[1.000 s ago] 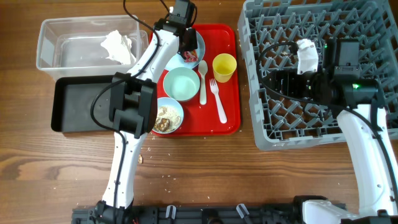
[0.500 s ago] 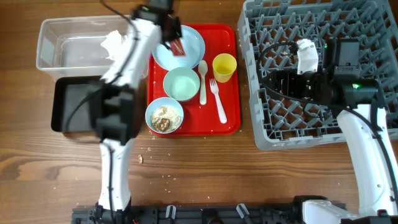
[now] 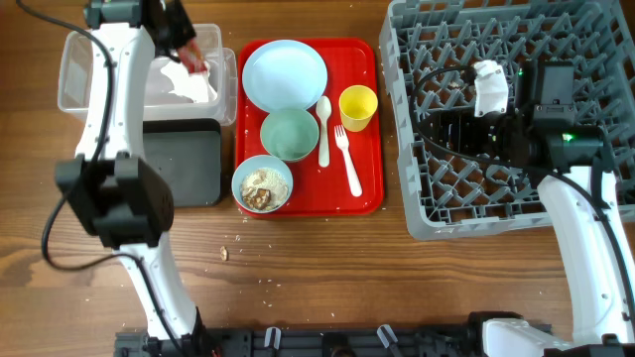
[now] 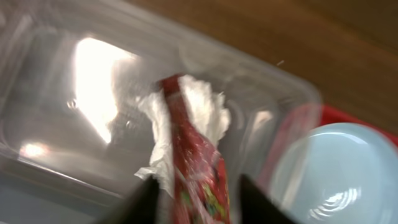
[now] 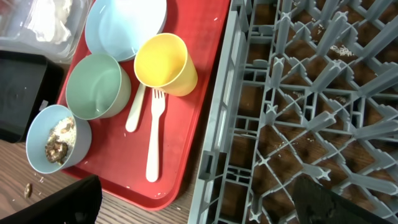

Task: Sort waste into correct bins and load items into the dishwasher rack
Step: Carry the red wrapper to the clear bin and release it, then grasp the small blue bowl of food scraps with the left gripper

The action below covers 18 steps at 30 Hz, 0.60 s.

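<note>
My left gripper (image 3: 189, 55) (image 4: 200, 202) is opening to let go of the red-and-white wrapper (image 3: 196, 63) (image 4: 196, 155) above the right end of the clear tub (image 3: 79, 69) (image 4: 56, 93). The crumpled white napkin (image 3: 184, 87) (image 4: 202, 109) lies in the tub below it. The pale-blue plate (image 3: 285, 74), mint bowl (image 3: 290, 134), blue bowl with food scraps (image 3: 263, 184), yellow cup (image 3: 358, 106), spoon (image 3: 323, 129) and fork (image 3: 347, 164) sit on the red tray. My right gripper (image 3: 434, 129) (image 5: 199, 202) is open and empty over the grey rack (image 3: 506, 198) (image 5: 311, 93).
The black tray (image 3: 193, 159) sits just in front of the clear tub, partly under my left arm. The red serving tray (image 3: 369, 188) lies between the bins and the rack. Small crumbs (image 3: 224, 253) lie on the wood near the front.
My left arm has swung left from the plate on the red tray to above the clear tub, carrying the wrapper. The right arm has not moved.
</note>
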Available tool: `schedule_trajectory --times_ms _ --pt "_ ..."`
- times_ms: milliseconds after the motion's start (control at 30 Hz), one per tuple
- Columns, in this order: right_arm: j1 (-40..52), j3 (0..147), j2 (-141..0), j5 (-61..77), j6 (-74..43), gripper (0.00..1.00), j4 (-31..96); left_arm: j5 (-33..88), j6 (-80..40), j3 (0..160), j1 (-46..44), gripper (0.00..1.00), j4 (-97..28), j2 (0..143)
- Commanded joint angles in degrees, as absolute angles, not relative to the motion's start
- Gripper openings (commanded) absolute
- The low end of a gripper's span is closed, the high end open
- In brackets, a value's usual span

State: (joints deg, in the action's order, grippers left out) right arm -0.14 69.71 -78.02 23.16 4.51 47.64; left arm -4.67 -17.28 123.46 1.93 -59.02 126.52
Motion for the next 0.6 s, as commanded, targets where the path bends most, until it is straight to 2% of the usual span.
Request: schedule_trajectory --times_ms 0,33,133,233,367,500,567 --pt "0.14 70.81 -78.24 24.27 4.08 1.00 47.40 -3.29 -16.49 122.56 2.42 0.79 -59.48 129.27" --pt "0.14 70.81 -78.24 24.27 4.08 1.00 47.40 -1.93 -15.05 122.67 2.42 0.88 -59.46 128.97" --pt "0.14 70.81 -78.24 24.25 4.08 1.00 47.37 4.08 -12.19 123.13 2.35 0.94 -60.16 126.26" --pt "0.14 70.81 -78.24 24.25 4.10 1.00 47.37 9.96 -12.21 123.13 1.67 0.93 -63.55 121.89" --pt "0.14 70.81 -78.24 24.25 4.10 1.00 47.40 10.70 -12.05 123.11 -1.34 0.93 -71.53 118.67" --pt "0.14 70.81 -78.24 24.18 4.49 1.00 47.40 10.68 -9.28 121.93 -6.46 0.84 -83.88 118.54" --pt "0.14 70.81 -78.24 24.25 4.43 1.00 47.37 10.70 -9.19 119.66 -9.23 0.84 -85.93 118.50"
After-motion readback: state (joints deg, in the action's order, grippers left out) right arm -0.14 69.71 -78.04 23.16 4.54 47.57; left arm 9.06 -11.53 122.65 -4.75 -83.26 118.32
